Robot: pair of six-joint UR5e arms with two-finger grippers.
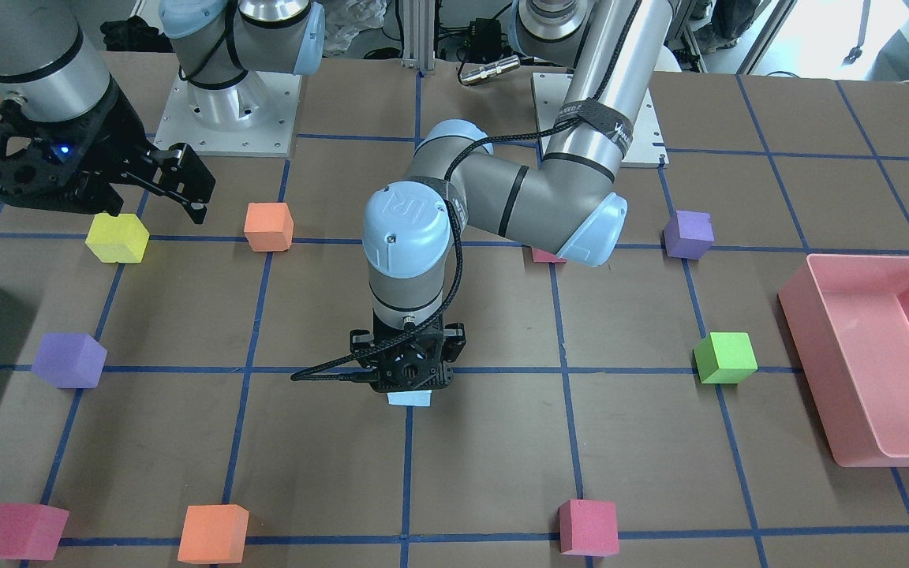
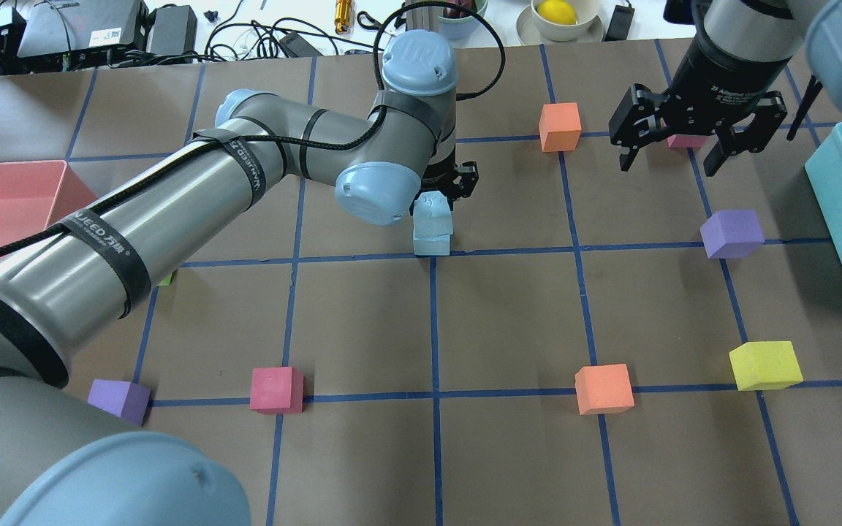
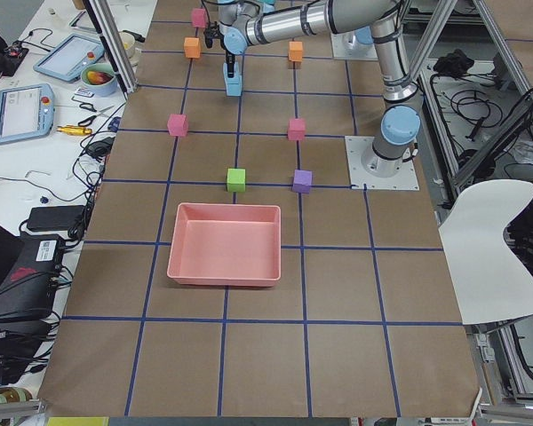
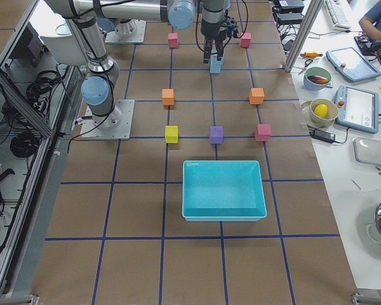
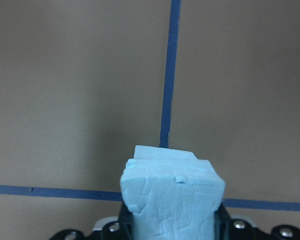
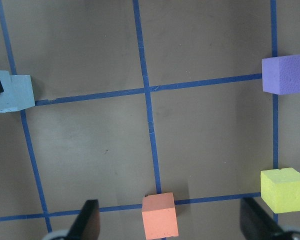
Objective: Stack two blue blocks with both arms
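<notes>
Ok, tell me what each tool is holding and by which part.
The left tool is opening on the upper blue block, letting go of its two opposite side faces, above the lower blue block. The right tool is open, holding nothing.

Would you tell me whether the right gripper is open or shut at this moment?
Open. The right gripper has its fingers spread wide apart in the overhead and right wrist views, and nothing is held between them.

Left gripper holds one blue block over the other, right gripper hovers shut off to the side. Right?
Not quite. The right gripper is open and empty, its fingers spread, as the overhead view shows. The left gripper is letting go of the upper blue block over the lower blue block.
</notes>
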